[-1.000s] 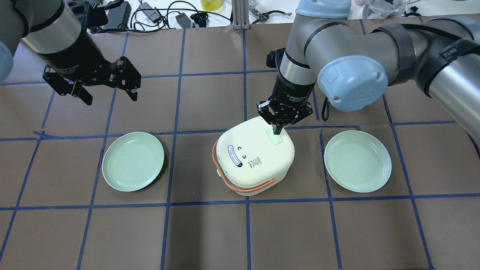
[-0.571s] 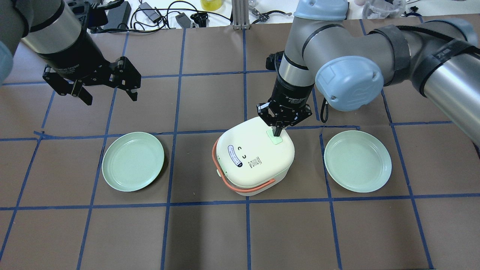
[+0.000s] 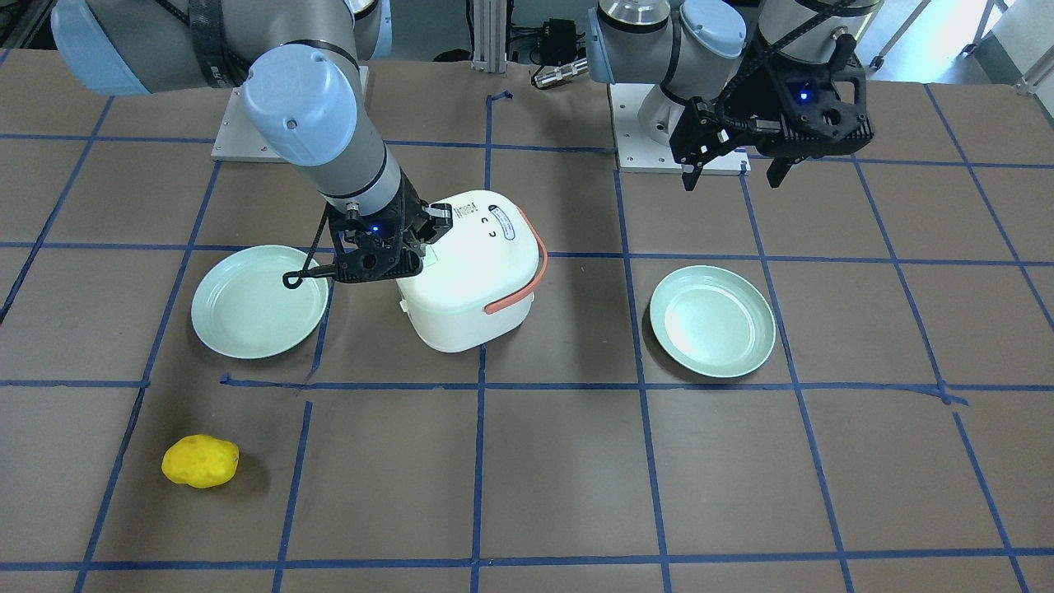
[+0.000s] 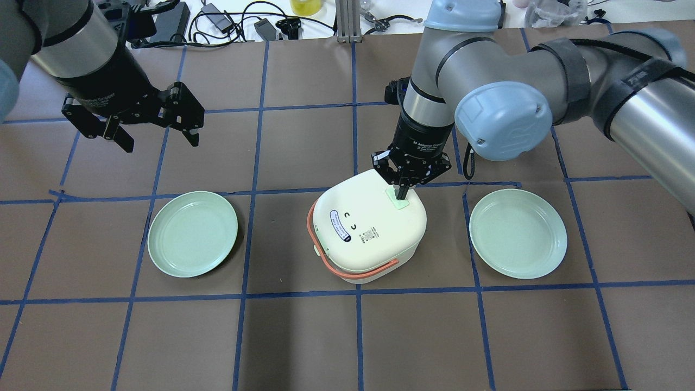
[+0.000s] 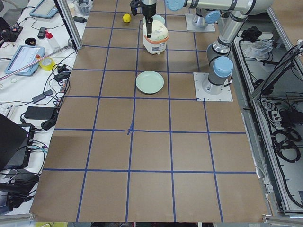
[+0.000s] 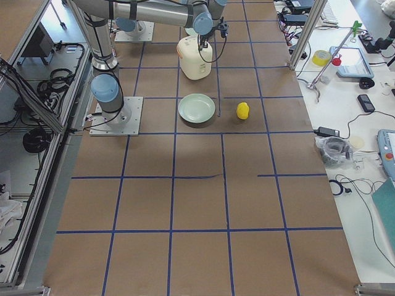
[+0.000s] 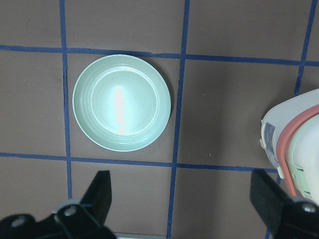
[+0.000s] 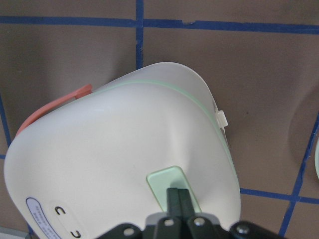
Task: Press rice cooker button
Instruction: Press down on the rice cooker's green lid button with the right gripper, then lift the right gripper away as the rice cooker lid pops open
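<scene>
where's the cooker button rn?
Overhead view: the pale green button sits at the far right corner of the rice cooker lid, on the side toward the right-hand plate, directly under the shut right gripper.

Right gripper (image 3: 418,247) on the lid of a white plastic rice cooker (image 3: 473,284) with an orange handle.
Left gripper (image 3: 733,177) hangs spread wide, well apart; pale green round plates (image 3: 255,301) (image 3: 712,321) flank the cooker; yellow lump (image 3: 200,461) in the foreground.

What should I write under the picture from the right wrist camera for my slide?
The right gripper, fingers shut, tips at the pale green button atop the white rice cooker.
</scene>
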